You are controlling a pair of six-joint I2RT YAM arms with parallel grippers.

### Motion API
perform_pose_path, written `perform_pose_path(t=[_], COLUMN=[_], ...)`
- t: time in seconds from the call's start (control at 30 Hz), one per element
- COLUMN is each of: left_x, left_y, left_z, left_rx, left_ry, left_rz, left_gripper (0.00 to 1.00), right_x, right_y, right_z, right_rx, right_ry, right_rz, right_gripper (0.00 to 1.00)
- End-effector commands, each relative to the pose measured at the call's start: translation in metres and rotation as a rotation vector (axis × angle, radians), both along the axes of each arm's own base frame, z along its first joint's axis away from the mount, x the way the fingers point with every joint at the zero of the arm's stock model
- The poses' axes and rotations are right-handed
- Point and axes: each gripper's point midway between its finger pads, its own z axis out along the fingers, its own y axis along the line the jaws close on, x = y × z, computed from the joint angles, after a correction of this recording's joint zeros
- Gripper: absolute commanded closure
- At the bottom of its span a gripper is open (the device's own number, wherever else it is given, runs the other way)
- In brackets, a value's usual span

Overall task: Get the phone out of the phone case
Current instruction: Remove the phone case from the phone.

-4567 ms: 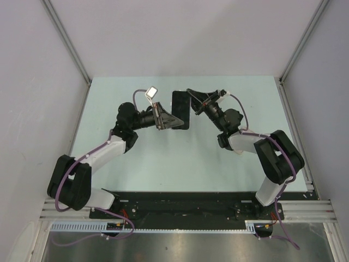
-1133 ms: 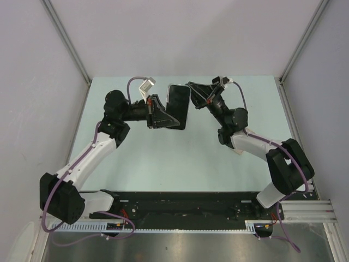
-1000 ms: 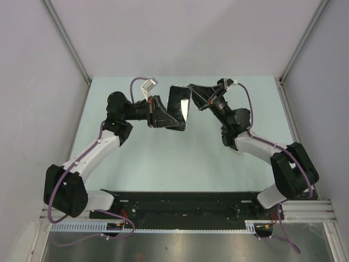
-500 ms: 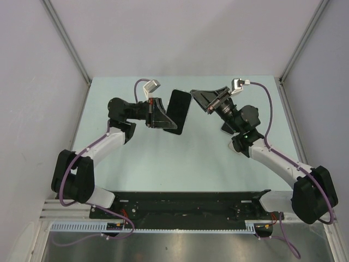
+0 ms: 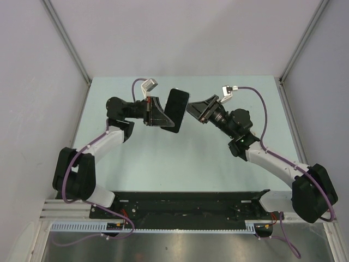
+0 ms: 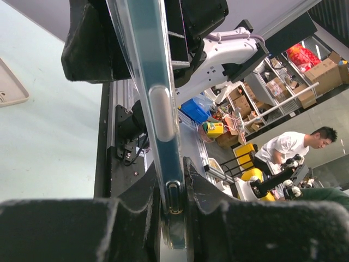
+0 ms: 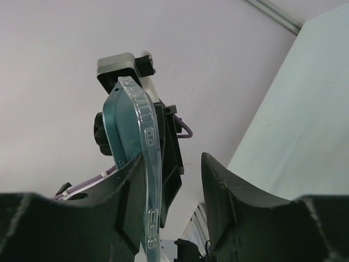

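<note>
Phone (image 5: pixel 177 108) is up in the air above the far half of the counter (image 5: pixel 218 158), its dark face tilted, and it sits inside its clear phone case (image 6: pixel 155 109), not out of it yet. My left tool (image 6: pixel 173 203) has it. From the left wrist I see the case edge-on, with its transparent rim and a side button slot running up the frame. Both of my fingers (image 6: pixel 131 218) press against it, one on each face, clamped at the lower end. From above, that left tool comes in from the left and grips the phone's near-left part.

My right tool (image 7: pixel 173 183) is on the phone's right side, jaws apart. The right wrist shows the case edge-on again. Its rim lies right beside one finger (image 7: pixel 126 191), touching it as far as I can tell, while the other finger (image 7: pixel 223 185) stands off with a clear gap and grey wall showing between. So the right tool is open around that edge, not squeezing. Both arms reach in toward each other and meet at the phone.
</note>
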Motion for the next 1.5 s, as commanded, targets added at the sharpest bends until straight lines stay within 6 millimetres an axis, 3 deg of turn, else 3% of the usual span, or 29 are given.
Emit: perform_pose_path(t=[0.0, 0.27, 0.5, 0.73, 0.83, 0.87, 0.9, 1.17, 1.23, 1.33, 1.37, 1.43, 1.47], left_x=[0.019, 0.022, 0.026, 0.029, 0.030, 0.029, 0.029, 0.037, 0.039, 0.041, 0.043, 0.046, 0.048], left_y=[0.000, -0.002, -0.004, -0.006, -0.006, -0.006, -0.006, -0.008, -0.007, -0.002, -0.001, 0.000, -0.001], left_z=[0.076, 0.068, 0.058, 0.056, 0.053, 0.052, 0.052, 0.043, 0.043, 0.042, 0.041, 0.041, 0.038], left_rx=[-0.252, -0.245, -0.237, -0.225, -0.219, -0.214, -0.213, -0.199, -0.197, -0.192, -0.188, -0.184, -0.174], left_ry=[-0.285, -0.254, -0.205, -0.187, -0.181, -0.180, -0.177, -0.145, -0.141, -0.145, -0.142, -0.141, -0.130], left_rz=[0.201, 0.188, 0.180, 0.167, 0.164, 0.159, 0.159, 0.161, 0.166, 0.178, 0.184, 0.193, 0.200], left_gripper=[1.00, 1.00, 1.00, 1.00, 1.00, 1.00, 1.00, 0.97, 0.96, 0.84, 0.66, 0.51, 0.31], right_x=[-0.063, -0.078, -0.071, -0.071, -0.070, -0.067, -0.066, -0.049, -0.045, -0.038, -0.035, -0.034, -0.033], right_y=[0.033, 0.051, 0.081, 0.110, 0.107, 0.105, 0.102, 0.068, 0.056, 0.035, 0.029, 0.017, 0.013], right_z=[-0.116, -0.127, -0.113, -0.113, -0.115, -0.116, -0.115, -0.096, -0.100, -0.101, -0.099, -0.096, -0.094], right_rx=[-0.287, -0.294, -0.215, -0.298, -0.310, -0.321, -0.333, -0.365, -0.392, -0.425, -0.431, -0.442, -0.445], right_ry=[0.221, 0.220, 0.191, 0.186, 0.195, 0.191, 0.178, 0.146, 0.162, 0.179, 0.178, 0.179, 0.176], right_rz=[0.326, 0.402, 0.402, 0.388, 0.373, 0.356, 0.344, 0.211, 0.175, 0.103, 0.071, 0.035, 0.015], right_gripper=[0.51, 0.50, 0.50, 0.53, 0.74, 0.93, 1.00, 1.00, 1.00, 1.00, 1.00, 1.00, 1.00])
